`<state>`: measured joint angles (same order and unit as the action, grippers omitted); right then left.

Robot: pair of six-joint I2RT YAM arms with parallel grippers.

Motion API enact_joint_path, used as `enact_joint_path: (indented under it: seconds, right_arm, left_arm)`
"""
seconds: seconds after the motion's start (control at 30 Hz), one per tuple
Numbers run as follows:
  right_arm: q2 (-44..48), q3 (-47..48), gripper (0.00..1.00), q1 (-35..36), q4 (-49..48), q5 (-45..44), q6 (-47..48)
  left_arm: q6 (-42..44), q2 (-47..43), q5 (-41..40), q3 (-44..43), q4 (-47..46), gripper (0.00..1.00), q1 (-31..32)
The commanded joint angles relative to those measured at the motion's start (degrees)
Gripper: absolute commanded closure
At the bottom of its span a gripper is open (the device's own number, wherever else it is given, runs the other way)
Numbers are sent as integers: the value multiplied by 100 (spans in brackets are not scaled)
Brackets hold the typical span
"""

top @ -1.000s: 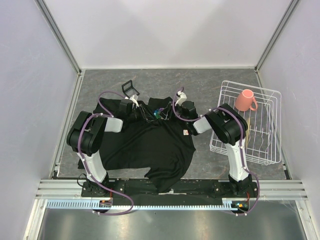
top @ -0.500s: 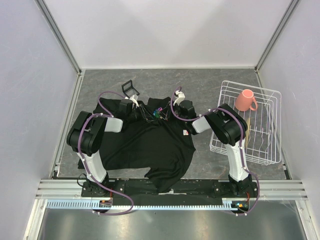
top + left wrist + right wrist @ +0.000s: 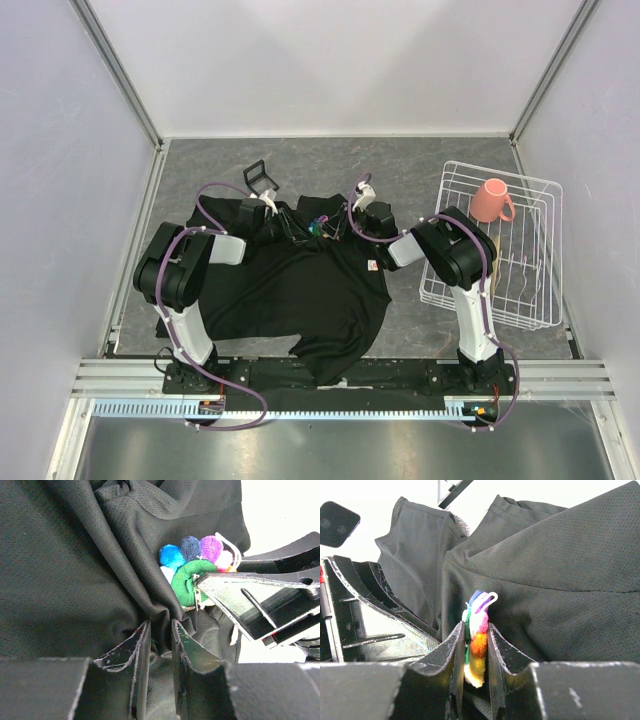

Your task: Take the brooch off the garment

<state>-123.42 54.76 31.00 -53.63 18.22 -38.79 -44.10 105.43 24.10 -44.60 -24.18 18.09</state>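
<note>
Pinching fuzzy brooch (image 3: 479,617): right gripper (image 3: 475,630) | left gripper (image 3: 160,626): apparently nipping mesh garment (image 3: 65,570)

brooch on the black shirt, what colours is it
The brooch is multicoloured: blue, navy, purple, pink, green, orange and yellow. Left wrist view shows it best.

Matt, fine-meshed cloth on garment (image 3: 75,570); fuzzy woolly yarn on brooch (image 3: 191,566); scuffed, dull black plastic on left claw (image 3: 160,626).
</note>
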Motion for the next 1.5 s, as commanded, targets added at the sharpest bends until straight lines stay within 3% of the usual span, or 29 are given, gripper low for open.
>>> enact_joint_path:
  seconds: [0.0, 0.27, 0.6, 0.93, 1.1, 1.2, 1.23, 1.27, 1.47]
  right_arm:
    - [-104, -62, 70, -42, -341, 147, -111]
    - [-139, -141, 65, -77, -534, 156, -243]
    - [-209, -203, 67, -156, -877, 261, -472]
    - [-297, -185, 100, -182, -948, 332, -534]
    - [-323, -194, 100, -174, -1088, 402, -534]
    - [-359, -220, 100, -182, -1281, 463, -577]
    - [-376, -238, 100, -174, -1369, 481, -604]
    - [-385, -247, 100, -174, -1387, 490, -630]
    - [-446, -369, 100, -191, -1914, 569, -849]
  left_arm:
    - [-11, -22, 7, -14, -245, 71, -16]
    - [-2, -13, 34, -14, -245, 71, -16]
    - [-2, 4, 51, -23, -262, 72, -16]
    - [6, -31, 69, -5, -271, 72, -7]
    - [-72, -198, 358, -128, -306, 72, -7]
    - [-300, -119, 595, -233, -533, 60, -16]
    - [-362, -58, 657, -268, -604, 50, -7]
    - [-415, 12, 727, -321, -657, 46, -16]
    - [-627, 347, 728, -321, -939, 48, -7]
